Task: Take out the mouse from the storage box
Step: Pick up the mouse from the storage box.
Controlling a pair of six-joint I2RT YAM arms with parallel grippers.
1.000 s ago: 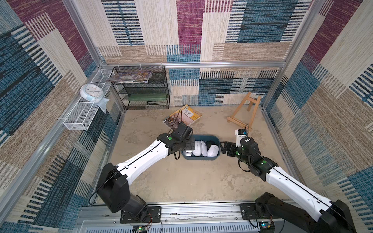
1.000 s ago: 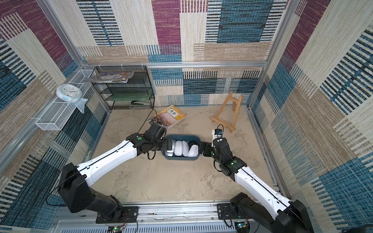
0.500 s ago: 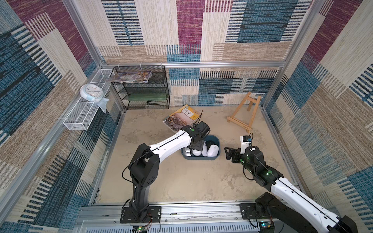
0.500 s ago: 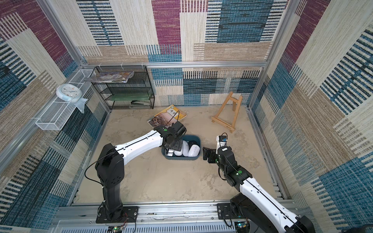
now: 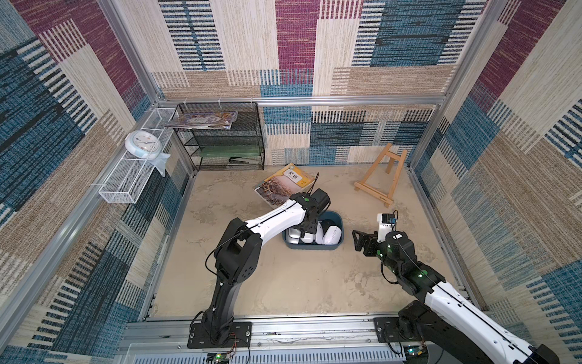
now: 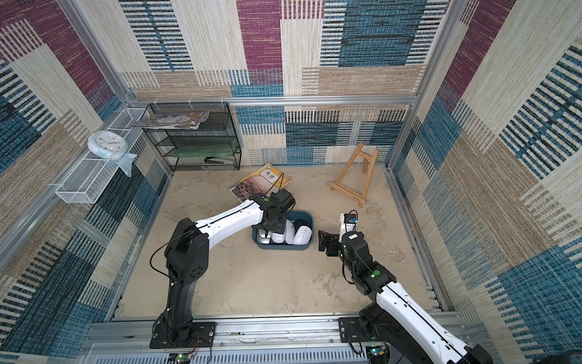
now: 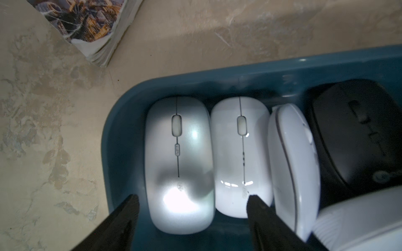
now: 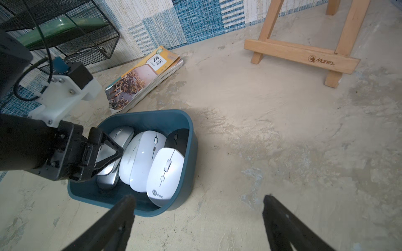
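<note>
The storage box, a dark teal tub, stands mid-floor with several mice in it. My left gripper reaches down into the box's left end, open. Its black fingers stand on either side of the silver mouse, with gaps showing. Beside that mouse lie a glossy white mouse, a white one on its edge, a black one and a white Lecoo mouse. My right gripper hangs open over bare floor just right of the box, holding nothing.
A book lies just behind the box, close to my left wrist. A wooden easel stands at the back right. A black mesh rack stands in the back left corner. A white wire basket with a clock hangs on the left wall.
My left arm has lifted its elbow and brought the gripper from the box's left end down into the box. My right gripper has drawn back from the box's right end.
</note>
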